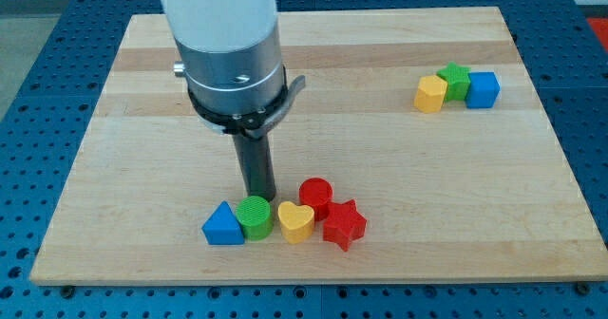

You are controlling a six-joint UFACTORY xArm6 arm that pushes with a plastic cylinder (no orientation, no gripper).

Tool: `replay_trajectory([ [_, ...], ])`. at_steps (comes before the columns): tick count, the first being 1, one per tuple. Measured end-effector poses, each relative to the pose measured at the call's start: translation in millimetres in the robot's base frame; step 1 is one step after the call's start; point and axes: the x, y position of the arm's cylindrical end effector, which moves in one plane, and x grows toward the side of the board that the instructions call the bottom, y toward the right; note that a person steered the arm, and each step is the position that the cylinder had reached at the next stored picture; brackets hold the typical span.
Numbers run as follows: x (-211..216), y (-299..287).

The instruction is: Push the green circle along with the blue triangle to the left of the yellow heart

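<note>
The green circle (254, 216) sits near the view's bottom, touching the blue triangle (223, 225) on its left with a small gap to the yellow heart (295, 221) on its right. The three form a row. My tip (258, 197) stands just above the green circle, at its upper edge, and looks to be touching it. The rod (255, 162) rises from there to the arm's grey and white body (234, 53).
A red circle (315, 196) and a red star (344, 225) crowd the heart's right side. At the view's upper right stand a yellow block (430, 94), a green star (455, 80) and a blue cube (483, 89) in a row. The wooden board (399, 186) ends just below the blocks.
</note>
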Motion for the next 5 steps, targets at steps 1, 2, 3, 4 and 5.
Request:
replay_trajectory([
  [1, -0.5, 0.1],
  [2, -0.5, 0.1],
  [3, 3.6, -0.2],
  [4, 3.8, -0.2],
  [5, 4.7, -0.2],
])
